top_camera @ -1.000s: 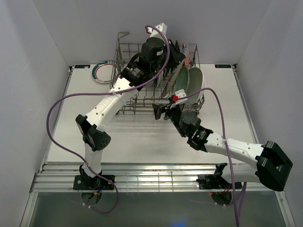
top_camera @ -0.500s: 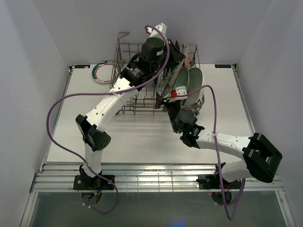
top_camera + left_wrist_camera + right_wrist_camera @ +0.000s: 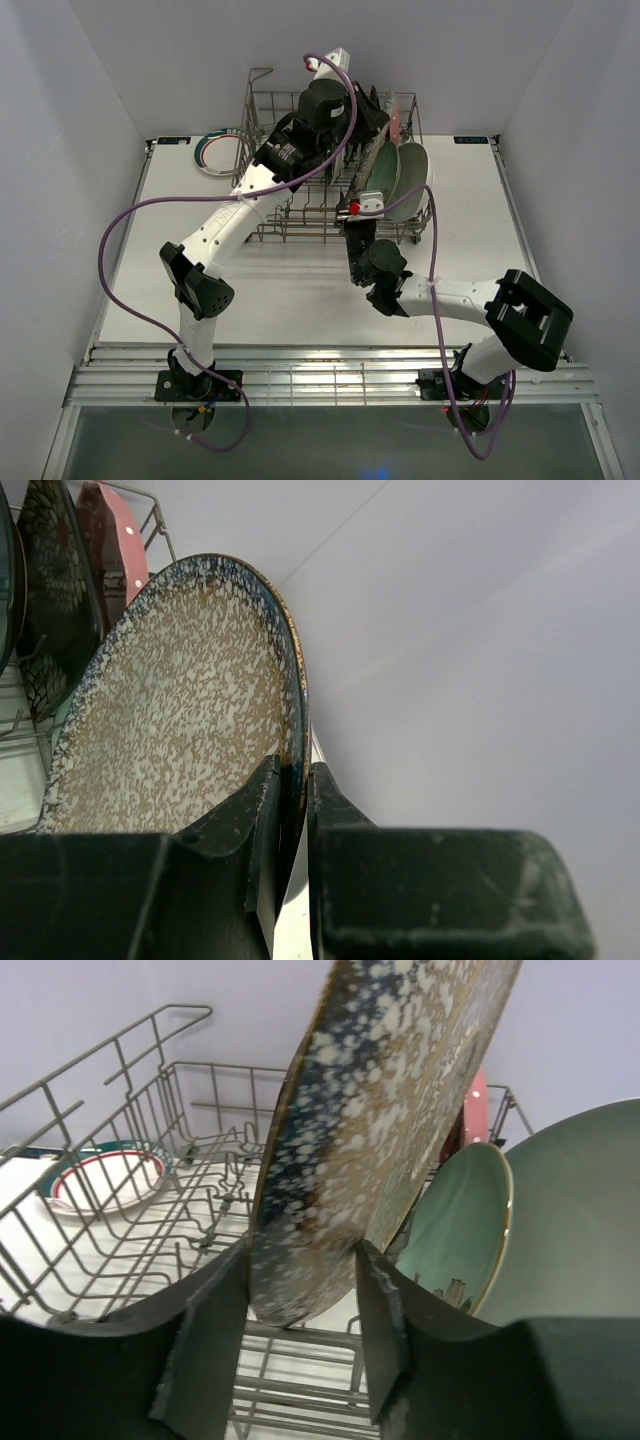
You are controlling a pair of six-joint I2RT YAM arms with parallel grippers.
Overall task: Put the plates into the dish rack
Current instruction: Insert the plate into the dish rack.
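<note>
your left pincer (image 3: 290,790) is clamped on the rim of the speckled plate (image 3: 390,1110), holding it on edge over the rack (image 3: 285,222), just left of the mint plate (image 3: 455,1220) standing there. the plate leans, its top tipped toward the mint one, and its edge runs near to far. your right pincer (image 3: 303,1260) sits at the near side and straddles the lower rim, a finger close against each face. you can't tell whether it grips. it's the nearer arm for steering that edge between tines. the plate hides the tines beneath it, and in the top view the left arm covers the upper rim.
</note>
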